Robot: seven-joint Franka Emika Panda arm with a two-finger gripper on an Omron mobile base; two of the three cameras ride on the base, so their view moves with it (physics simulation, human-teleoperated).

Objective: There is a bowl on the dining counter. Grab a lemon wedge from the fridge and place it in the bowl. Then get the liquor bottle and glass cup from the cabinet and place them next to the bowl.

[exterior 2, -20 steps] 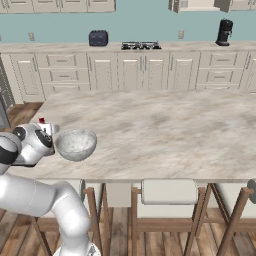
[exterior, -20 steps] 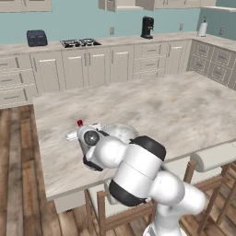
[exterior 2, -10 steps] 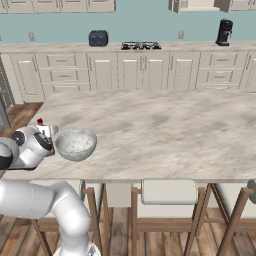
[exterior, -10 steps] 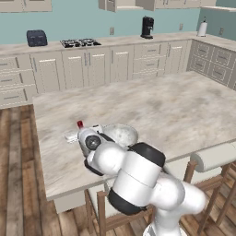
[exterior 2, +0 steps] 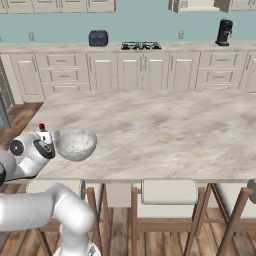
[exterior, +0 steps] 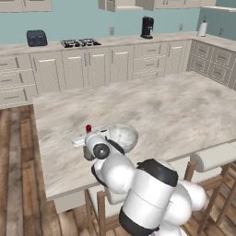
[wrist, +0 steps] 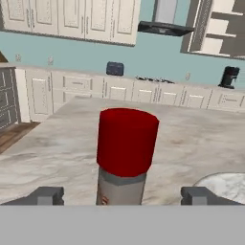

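Observation:
The liquor bottle (wrist: 125, 143), grey-brown with a red cap, stands upright on the dining counter (exterior: 161, 110) just left of the bowl (exterior: 122, 137). My gripper (wrist: 123, 196) is open around its neck, with the fingertips (wrist: 48, 195) wide apart and clear of the glass. In the base views the red cap (exterior: 88, 128) (exterior 2: 42, 127) pokes up above my gripper (exterior: 88, 138) (exterior 2: 44, 136), next to the speckled bowl (exterior 2: 76, 144). I cannot make out a lemon wedge in the bowl. The glass cup and the fridge are out of view.
Cushioned stools (exterior: 216, 156) (exterior 2: 169, 192) line the near edge of the island. Along the back wall are cream drawer counters with a black coffee machine (exterior: 147, 26), a stove (exterior: 80, 43) and a dark toaster (exterior: 37, 38). Wall cabinets (wrist: 72, 19) hang above.
The jaws have spread wide and let go of the liquor bottle, which now stands on its own beside the bowl. The arm has shifted only slightly.

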